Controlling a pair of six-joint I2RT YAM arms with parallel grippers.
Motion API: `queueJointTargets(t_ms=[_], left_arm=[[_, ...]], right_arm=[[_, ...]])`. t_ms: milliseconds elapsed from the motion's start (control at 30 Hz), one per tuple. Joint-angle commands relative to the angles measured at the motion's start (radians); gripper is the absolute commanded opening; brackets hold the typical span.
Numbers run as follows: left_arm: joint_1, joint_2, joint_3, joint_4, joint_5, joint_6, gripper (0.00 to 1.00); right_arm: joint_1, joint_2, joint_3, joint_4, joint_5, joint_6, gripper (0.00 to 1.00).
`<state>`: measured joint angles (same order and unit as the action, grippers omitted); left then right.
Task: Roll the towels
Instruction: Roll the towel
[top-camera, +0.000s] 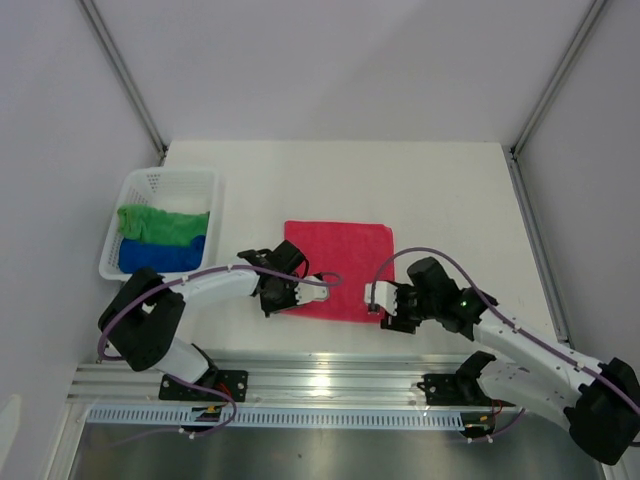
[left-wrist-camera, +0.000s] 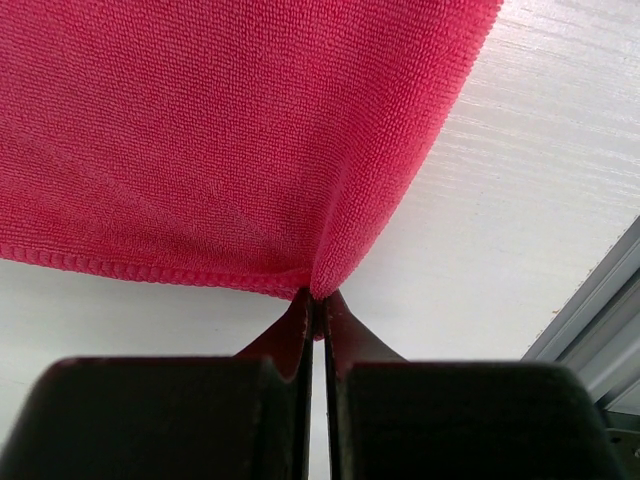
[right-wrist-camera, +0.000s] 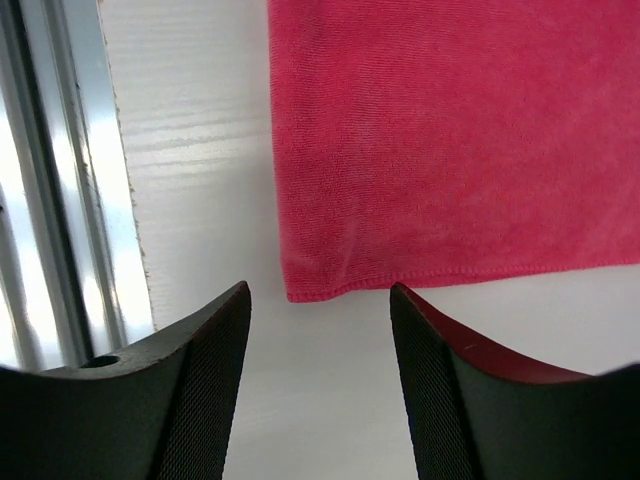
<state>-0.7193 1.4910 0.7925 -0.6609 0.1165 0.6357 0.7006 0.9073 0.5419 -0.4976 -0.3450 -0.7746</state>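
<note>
Bright, even light; soft shadows; glare on the aluminium rail (top-camera: 330, 383).

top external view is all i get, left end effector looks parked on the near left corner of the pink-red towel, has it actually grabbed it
Observer: Yes. The left wrist view shows the left end effector shut on that corner of the pink-red square microfibre towel, with the cloth puckered up into the pinch.
Operator: ok and the right one, closed too
Observer: No. In the right wrist view the right end effector is open, and the towel's other near corner sits just ahead of the gap, untouched.
Operator: is that corner curled or flat
Observer: Flat on the white table, with the stitched hem running straight along the near edge.
</note>
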Motion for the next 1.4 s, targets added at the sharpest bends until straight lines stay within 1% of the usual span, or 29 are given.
queueJointTargets(t_ms=[0, 33, 67, 133, 233, 367, 467, 567, 733, 800, 833, 900, 967, 1033, 1133, 1167, 1233, 1367], left_arm=[[0.004, -0.02, 0.008, -0.022, 0.04, -0.019, 0.01], [0.004, -0.02, 0.013, -0.02, 0.04, -0.019, 0.01], [0.004, -0.02, 0.013, -0.019, 0.041, -0.019, 0.01], [0.008, -0.015, 0.011, -0.025, 0.046, -0.018, 0.01], [0.008, -0.009, 0.005, -0.013, 0.034, -0.007, 0.01], [0.008, 0.009, 0.019, -0.023, 0.026, -0.013, 0.01], [0.008, 0.003, 0.027, -0.029, 0.029, -0.013, 0.01], [0.008, 0.002, 0.027, -0.051, 0.034, -0.024, 0.01], [0.006, -0.002, 0.019, -0.049, 0.034, -0.03, 0.01], [0.008, -0.003, 0.022, -0.063, 0.034, -0.034, 0.01], [0.008, -0.011, 0.019, -0.065, 0.026, -0.033, 0.01], [0.006, -0.024, 0.013, -0.066, 0.018, -0.03, 0.01], [0.008, -0.043, 0.016, -0.097, 0.025, -0.037, 0.01], [0.008, -0.07, 0.011, -0.121, 0.05, -0.037, 0.01], [0.007, -0.113, -0.002, -0.158, 0.075, -0.027, 0.01], [0.008, -0.121, -0.004, -0.172, 0.086, -0.027, 0.01], [0.008, -0.143, -0.006, -0.224, 0.098, -0.027, 0.01], [0.007, -0.204, -0.006, -0.278, 0.167, -0.002, 0.01]], right_arm=[[0.01, 0.05, 0.003, 0.091, 0.02, -0.155, 0.6], [0.01, 0.101, 0.004, 0.08, 0.02, -0.164, 0.6], [0.01, 0.128, 0.013, 0.064, 0.015, -0.167, 0.57], [0.022, 0.168, 0.007, 0.074, 0.03, -0.178, 0.56], [0.031, 0.174, -0.013, 0.106, 0.08, -0.169, 0.56], [0.037, 0.214, -0.026, 0.14, 0.055, -0.161, 0.55], [0.051, 0.254, -0.013, 0.123, 0.072, -0.143, 0.52], [0.072, 0.268, -0.031, 0.131, 0.048, -0.14, 0.52], [0.099, 0.334, -0.014, 0.09, 0.083, -0.137, 0.49], [0.099, 0.343, -0.013, 0.087, 0.081, -0.144, 0.44], [0.1, 0.352, -0.008, 0.079, 0.092, -0.141, 0.34], [0.102, 0.352, 0.012, 0.038, 0.098, -0.135, 0.22], [0.106, 0.338, 0.024, 0.001, 0.074, -0.144, 0.11], [0.106, 0.326, 0.039, -0.025, 0.043, -0.157, 0.05], [0.108, 0.309, 0.085, -0.103, -0.004, -0.154, 0.01], [0.108, 0.292, 0.096, -0.157, -0.05, -0.153, 0.01], [0.109, 0.275, 0.121, -0.235, -0.09, -0.158, 0.0], [0.108, 0.281, 0.167, -0.315, -0.169, -0.152, 0.0]])
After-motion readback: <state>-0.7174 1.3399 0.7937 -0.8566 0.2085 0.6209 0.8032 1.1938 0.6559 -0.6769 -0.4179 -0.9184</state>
